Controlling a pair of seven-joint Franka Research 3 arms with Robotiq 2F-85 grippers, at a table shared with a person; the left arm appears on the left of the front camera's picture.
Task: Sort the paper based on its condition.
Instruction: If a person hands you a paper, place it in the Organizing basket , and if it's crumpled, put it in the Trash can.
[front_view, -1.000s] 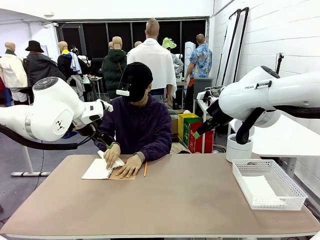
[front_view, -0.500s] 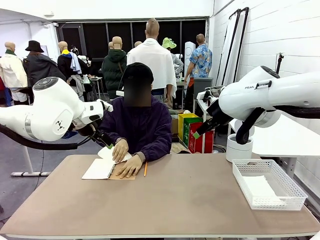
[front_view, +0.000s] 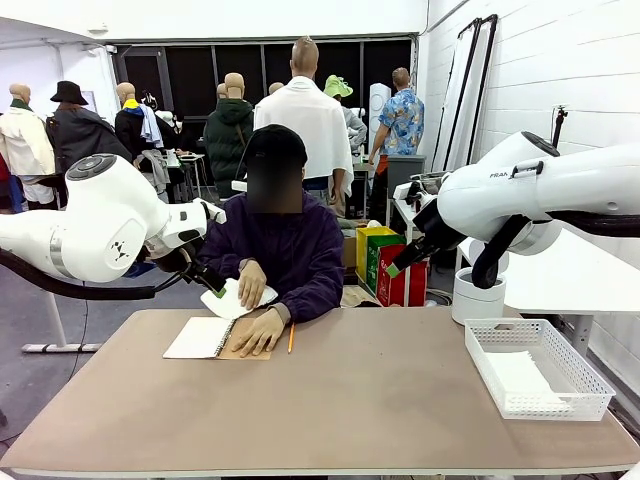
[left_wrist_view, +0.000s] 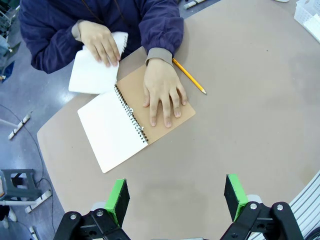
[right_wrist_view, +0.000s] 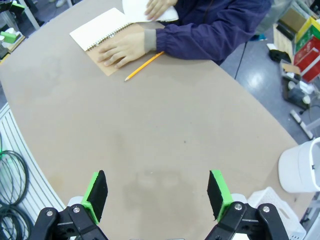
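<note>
Across the table (front_view: 380, 400), holding a loose white sheet of paper (left_wrist_view: 92, 70) at the far edge of the open notepad (left_wrist_view: 112, 135) in one hand (left_wrist_view: 100, 42), pressing the brown cover flat with the other hand (left_wrist_view: 162, 92). Pencil (left_wrist_view: 189, 82) just beside that cover. Left gripper (left_wrist_view: 175, 192) over bare tabletop near the notepad, jaws spread wide, clasping nothing. Right gripper (right_wrist_view: 156, 192) likewise agape and empty above mid-table. More white sheets (front_view: 520, 378) lying in the mesh tray (front_view: 485, 370) at the right end.

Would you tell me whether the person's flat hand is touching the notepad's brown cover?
Touching: in the left wrist view the hand lies palm down on the cover.
</note>
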